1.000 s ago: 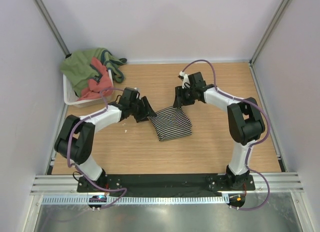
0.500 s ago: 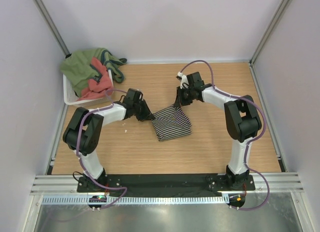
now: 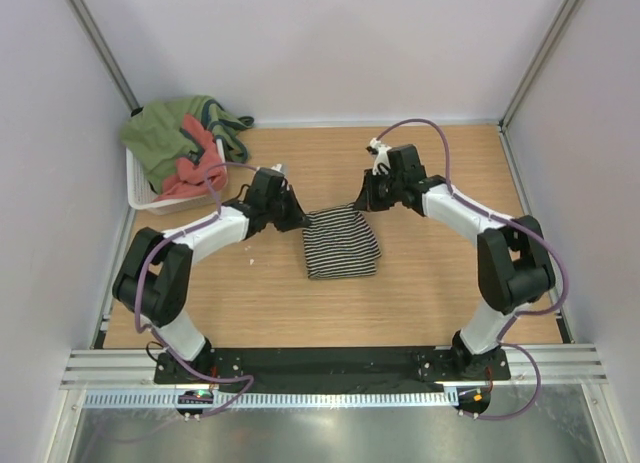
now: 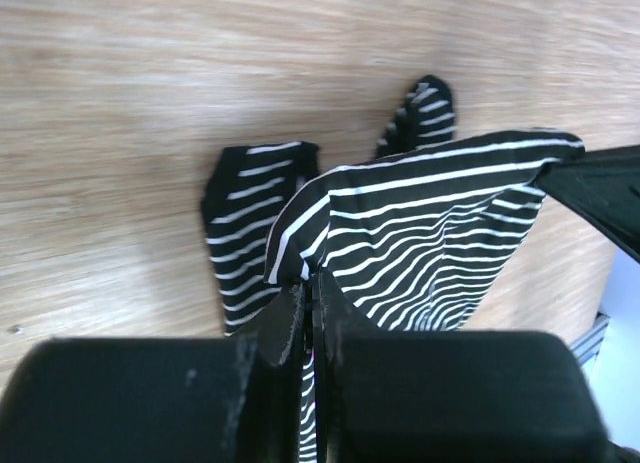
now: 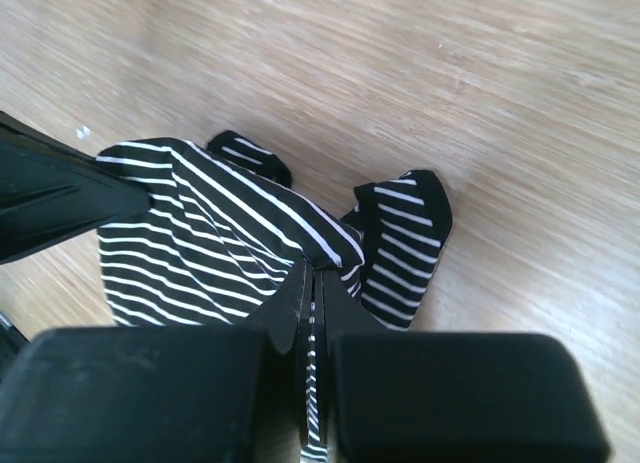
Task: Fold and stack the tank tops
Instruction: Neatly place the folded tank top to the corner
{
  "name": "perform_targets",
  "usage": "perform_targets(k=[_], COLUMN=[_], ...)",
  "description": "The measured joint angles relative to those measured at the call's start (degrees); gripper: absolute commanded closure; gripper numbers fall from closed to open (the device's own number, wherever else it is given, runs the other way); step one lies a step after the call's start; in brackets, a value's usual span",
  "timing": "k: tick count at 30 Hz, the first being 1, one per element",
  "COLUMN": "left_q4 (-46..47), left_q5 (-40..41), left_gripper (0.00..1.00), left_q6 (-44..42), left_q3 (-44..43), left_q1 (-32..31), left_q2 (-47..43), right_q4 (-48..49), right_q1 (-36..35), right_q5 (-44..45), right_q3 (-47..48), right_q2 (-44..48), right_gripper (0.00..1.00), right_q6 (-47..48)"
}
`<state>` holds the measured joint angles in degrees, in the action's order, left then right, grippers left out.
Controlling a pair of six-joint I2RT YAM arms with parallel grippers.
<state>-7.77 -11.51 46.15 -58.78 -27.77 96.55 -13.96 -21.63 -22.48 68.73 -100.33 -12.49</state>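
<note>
The striped tank top (image 3: 341,245) is lying folded near the middle of the tabletop (image 3: 430,283), between the 2 claws. The left claw (image 3: 292,213) is clamping its far left corner, and the right claw (image 3: 362,205) is clamping its far right corner. The far edge is running stretched between them, while the near part is resting flat on the wood.

In the left wrist view, the fingers (image 4: 285,328) are pressing together on a bunched fold of striped cloth. The raised edge is spanning across to the other claw, and 2 striped strap ends are lying on the wood below it. The right wrist view is showing the mirror of this, with its fingers (image 5: 340,308) closing tight on the cloth and the 2 strap ends showing beneath the lifted edge.

Both arms are reaching forward from their bases with elbows bending outward, and their forearms are angling inward toward each other. The wrists are tipping down at the far edge of the top.

The salmon-red top (image 3: 195,173) is sitting well apart from both claws in the white basket (image 3: 138,191) at the far left corner. It is lying partly under a green garment (image 3: 165,133) that is hanging over the rim.
</note>
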Motion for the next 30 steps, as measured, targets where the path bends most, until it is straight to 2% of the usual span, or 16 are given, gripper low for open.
perform_targets(k=[6, 10, 14, 20, 23, 24, 26, 27, 29, 30], left_q4=[2.7, 3.8, 3.8, 3.7, 3.6, 3.4, 2.8, 2.3, 1.0, 0.3], left_q5=[0.5, 0.5, 0.6, 1.5, 1.7, 2.0, 2.7, 3.0, 3.8, 4.2], left_gripper=[1.00, 1.00, 0.99, 0.98, 0.90, 0.87, 0.71, 0.58, 0.51, 0.48], left_q6=[-0.7, -1.5, -1.9, -3.9, -4.8, -4.9, -5.2, -5.3, -5.8, -6.1], left_q3=[1.5, 1.5, -0.5, -7.5, -11.4, -12.3, -13.8, -14.3, -14.8, -15.1], left_q1=[-0.3, -0.3, -0.3, -0.5, -0.5, -0.4, -0.2, -0.2, -0.1, 0.0], left_q2=[-4.0, -4.2, -2.5, 5.4, 10.5, 11.8, 14.0, 14.5, 14.7, 14.6], right_q4=[3.6, 4.7, 5.6, 8.3, 8.3, 8.4, 8.4, 8.3, 8.4, 8.3], right_q1=[0.0, 0.0, 0.7, 2.8, 3.2, 3.3, 3.4, 3.4, 3.4, 3.4], right_q5=[4.2, 7.1, 8.7, 8.9, 9.1, 9.3, 9.5, 9.7, 10.4, 10.6], right_q3=[-6.4, -8.9, -8.9, -8.8, -7.6, -7.1, -6.8, -6.7, -6.6, -6.6], right_q2=[8.9, 9.8, 6.9, -1.0, -4.1, -4.9, -5.5, -5.5, -5.3, -5.1], right_gripper=[0.99, 0.99, 0.99, 0.98, 0.94, 0.86, 0.78, 0.63, 0.48, 0.46], right_q6=[-3.8, -6.1, -8.7, -12.5, -13.5, -13.7, -14.4, -14.6, -14.8, -14.9])
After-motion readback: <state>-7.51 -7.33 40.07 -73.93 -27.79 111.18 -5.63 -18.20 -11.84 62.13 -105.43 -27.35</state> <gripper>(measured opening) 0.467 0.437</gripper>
